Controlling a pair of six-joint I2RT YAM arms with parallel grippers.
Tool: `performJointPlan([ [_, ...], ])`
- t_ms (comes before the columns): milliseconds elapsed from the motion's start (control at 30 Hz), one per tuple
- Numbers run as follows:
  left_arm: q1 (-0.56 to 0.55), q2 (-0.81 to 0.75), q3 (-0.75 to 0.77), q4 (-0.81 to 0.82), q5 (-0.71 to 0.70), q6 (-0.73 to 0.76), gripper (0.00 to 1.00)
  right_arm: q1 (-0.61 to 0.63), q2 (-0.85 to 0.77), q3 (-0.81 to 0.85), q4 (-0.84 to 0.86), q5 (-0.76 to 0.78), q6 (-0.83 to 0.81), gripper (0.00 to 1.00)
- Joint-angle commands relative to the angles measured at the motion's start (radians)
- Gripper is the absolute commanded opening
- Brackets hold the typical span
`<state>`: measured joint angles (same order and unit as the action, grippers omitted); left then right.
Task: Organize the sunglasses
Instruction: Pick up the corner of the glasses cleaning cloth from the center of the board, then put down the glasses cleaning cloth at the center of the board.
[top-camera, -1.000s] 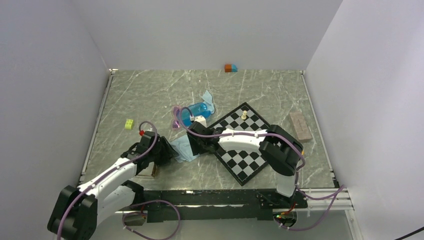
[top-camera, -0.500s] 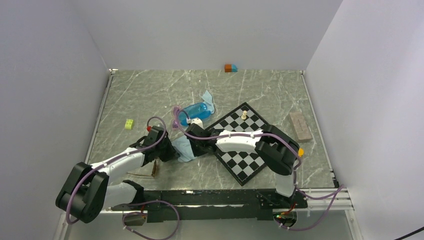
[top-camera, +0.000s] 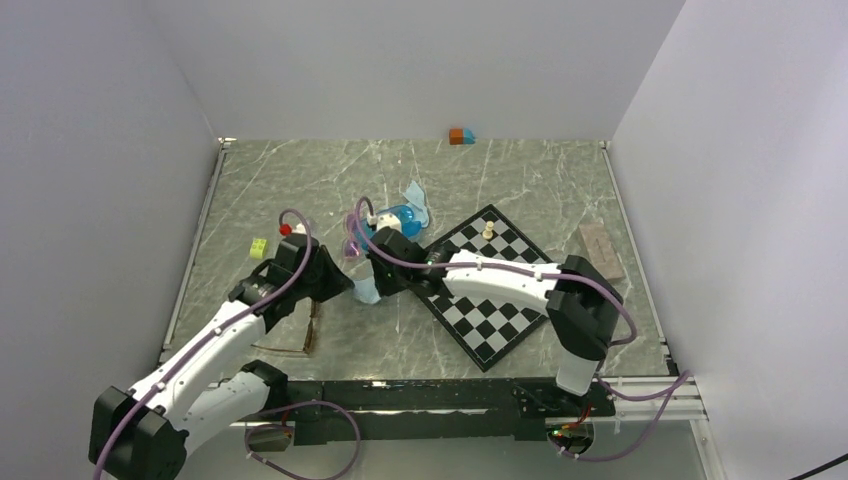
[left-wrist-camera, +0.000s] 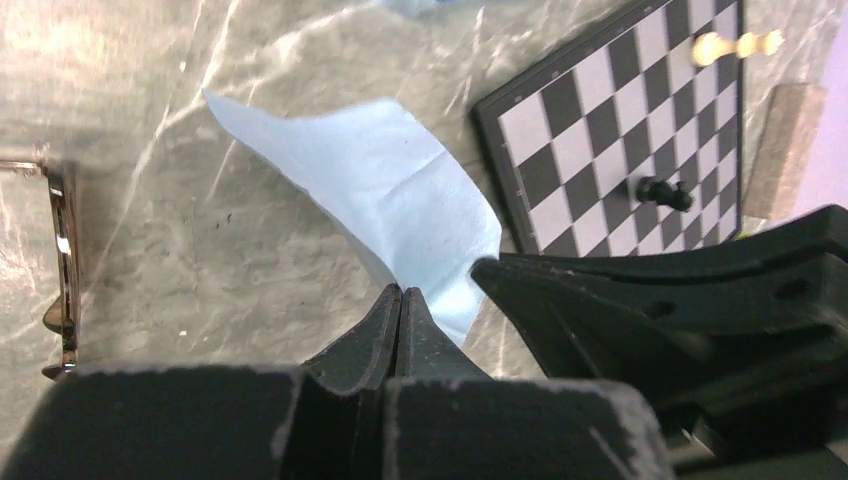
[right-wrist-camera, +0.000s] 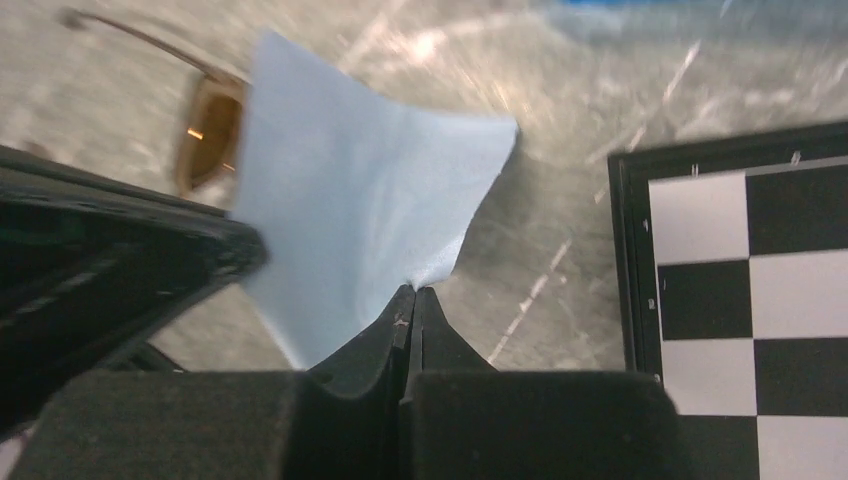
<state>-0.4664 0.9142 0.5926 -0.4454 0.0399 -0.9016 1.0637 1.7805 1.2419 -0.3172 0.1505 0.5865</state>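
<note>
Top external view: I see my left gripper and right gripper meeting left of centre, both jaws pinched closed on one light-blue cloth, each at its own edge. The brown-framed sunglasses lie on the marble table just below the left gripper. The purple sunglasses sit just above the grippers, beside the blue case.

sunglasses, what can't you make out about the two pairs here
Purple pair: top view, small, partly behind the right arm; in neither wrist view.
Brown pair: right wrist view blurred, half behind the cloth; left wrist view cut off by the left edge.
Blue case: top view too small to tell open or shut.
</note>
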Motion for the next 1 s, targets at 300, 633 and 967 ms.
performJointPlan([
  [300, -0.004, 0.103, 0.116, -0.110, 0.047, 0.078, 0.00, 0.008, -0.139, -0.019, -0.077, 0.054, 0.029, 0.00],
  [633, -0.038, 0.074, -0.129, -0.128, 0.191, 0.065, 0.43, 0.087, -0.176, -0.243, -0.191, -0.117, 0.156, 0.29],
  [967, -0.044, 0.014, 0.025, -0.211, 0.042, 0.093, 0.74, 0.088, -0.289, -0.211, -0.117, 0.096, 0.037, 0.62],
])
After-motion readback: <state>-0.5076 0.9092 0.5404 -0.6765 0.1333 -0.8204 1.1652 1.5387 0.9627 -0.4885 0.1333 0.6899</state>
